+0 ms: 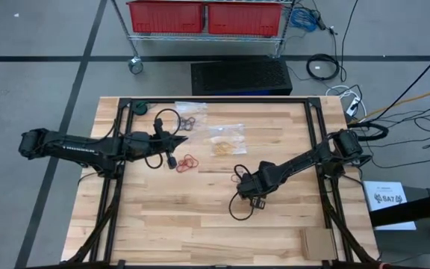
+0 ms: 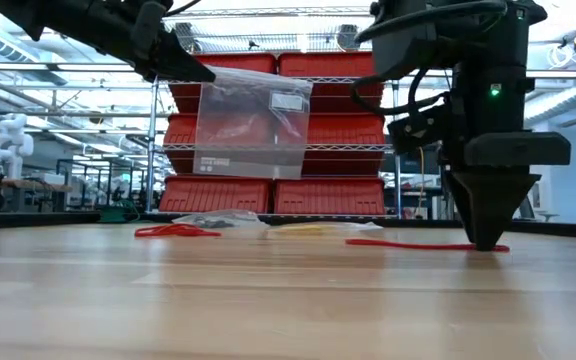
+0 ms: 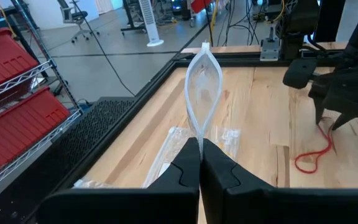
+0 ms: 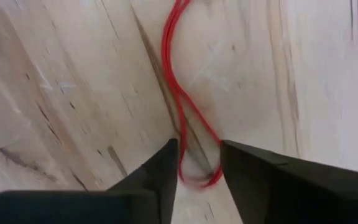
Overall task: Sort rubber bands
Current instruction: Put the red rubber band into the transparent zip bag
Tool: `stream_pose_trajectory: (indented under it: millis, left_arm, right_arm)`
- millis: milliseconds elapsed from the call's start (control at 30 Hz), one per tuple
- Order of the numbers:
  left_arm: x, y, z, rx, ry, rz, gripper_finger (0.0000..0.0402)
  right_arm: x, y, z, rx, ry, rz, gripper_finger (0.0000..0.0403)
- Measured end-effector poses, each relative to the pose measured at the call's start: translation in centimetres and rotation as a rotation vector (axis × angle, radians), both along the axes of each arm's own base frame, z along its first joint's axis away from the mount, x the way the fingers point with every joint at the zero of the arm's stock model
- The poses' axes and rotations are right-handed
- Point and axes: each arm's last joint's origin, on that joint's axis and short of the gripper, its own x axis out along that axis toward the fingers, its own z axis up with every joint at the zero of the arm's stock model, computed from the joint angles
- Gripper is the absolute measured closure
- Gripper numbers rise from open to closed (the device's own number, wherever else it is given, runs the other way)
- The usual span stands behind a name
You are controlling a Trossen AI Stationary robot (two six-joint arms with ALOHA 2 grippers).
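Observation:
My left gripper is shut on a clear plastic bag that hangs above the table's left middle. My right gripper points down onto the wood right of centre. Its fingers are open and stand on either side of the looped end of a red rubber band, which lies flat on the table. A small heap of red rubber bands lies near the left gripper. Two clear bags lie flat at the far middle, one with dark bands and one with tan bands. My left gripper pinches the clear bag's upper corner between its two shut fingers, which come nearly level from the table's left. Past the fingers the bag's top edge bows into an open loop. The bag hangs down flat, clear of the table. My right gripper has the red band's end loop between its fingertips, which stand on the wood; whether they touch the band I cannot tell.
A black frame runs round the work area. Black cables loop by the left gripper and by the right gripper. A rack with red bins stands beyond the far edge. Bare wood lies along the near edge.

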Motion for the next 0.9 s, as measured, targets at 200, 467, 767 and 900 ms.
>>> stream_pose_trajectory:
  millis: [200,467,767,900]
  left_arm:
    - [0.0,0.0,0.0,0.0,0.001,0.0,0.0401]
    - [0.0,0.0,0.0,0.0,0.0,0.0,0.0401]
    - [0.0,0.0,0.0,0.001,0.001,-0.001,0.0401]
    - [0.0,0.0,0.0,0.003,0.002,-0.002,0.0401]
  right_arm:
    - [0.4,-0.3,0.0,0.009,-0.019,0.054,0.0289]
    - [1.0,-1.8,-0.1,-0.059,-0.031,0.143,0.0394]
    - [2.7,-4.6,0.1,-0.212,-0.114,0.298,0.0402]
    - [4.0,-5.0,0.3,-0.195,-0.226,0.375,0.0402]
